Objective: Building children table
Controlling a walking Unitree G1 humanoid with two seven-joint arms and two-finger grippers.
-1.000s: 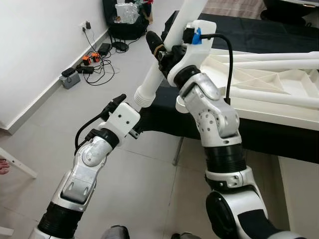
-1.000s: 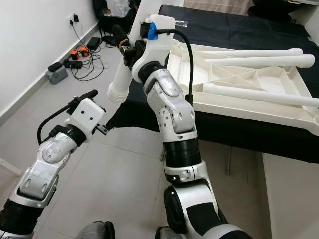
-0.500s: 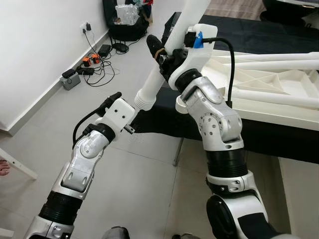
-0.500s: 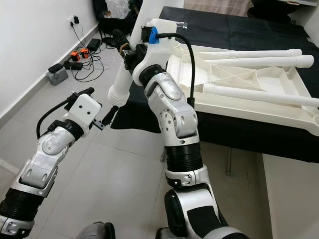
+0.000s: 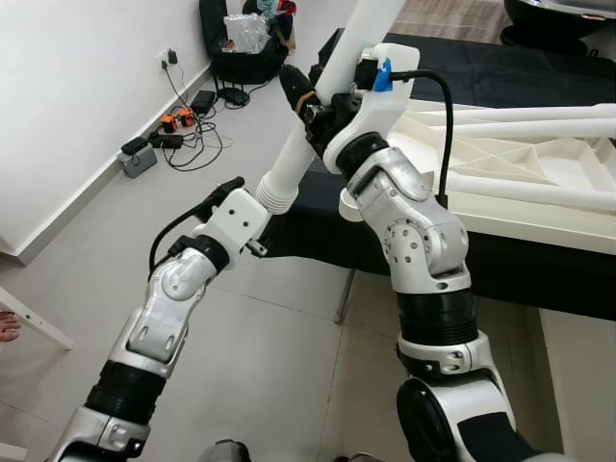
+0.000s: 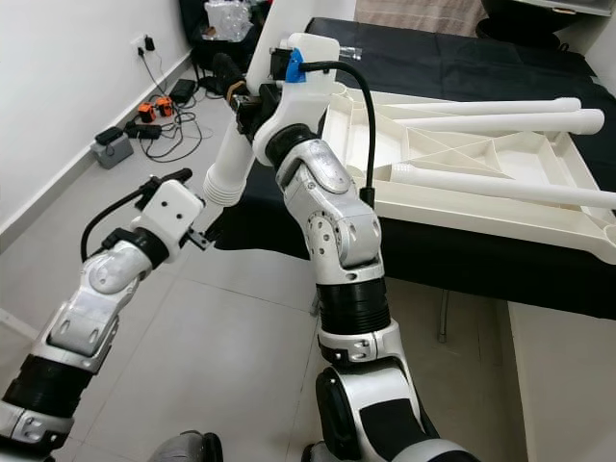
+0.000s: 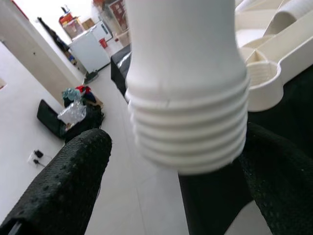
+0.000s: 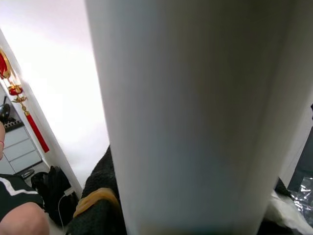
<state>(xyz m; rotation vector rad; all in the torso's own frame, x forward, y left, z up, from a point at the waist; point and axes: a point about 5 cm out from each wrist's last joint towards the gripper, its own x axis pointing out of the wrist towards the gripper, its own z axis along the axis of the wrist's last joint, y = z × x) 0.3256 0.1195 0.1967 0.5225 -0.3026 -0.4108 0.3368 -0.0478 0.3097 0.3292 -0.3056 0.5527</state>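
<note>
My right gripper (image 5: pixel 306 96) clamps the white table leg (image 5: pixel 318 106), slanting it toward the upturned tabletop (image 6: pixel 462 164) on the dark desk (image 6: pixel 481 252). My left gripper (image 7: pixel 176 196), fingers spread, brackets its threaded end, apparently to steady it

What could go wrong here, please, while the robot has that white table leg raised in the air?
1. The right gripper clamps the table leg partway along, so its long ends could swing and strike the upturned table top.
2. The left gripper is open around the threaded end; closing off-centre might knock the leg askew.
3. If the smooth leg slips free, it could drop toward the cables on the floor.
</note>
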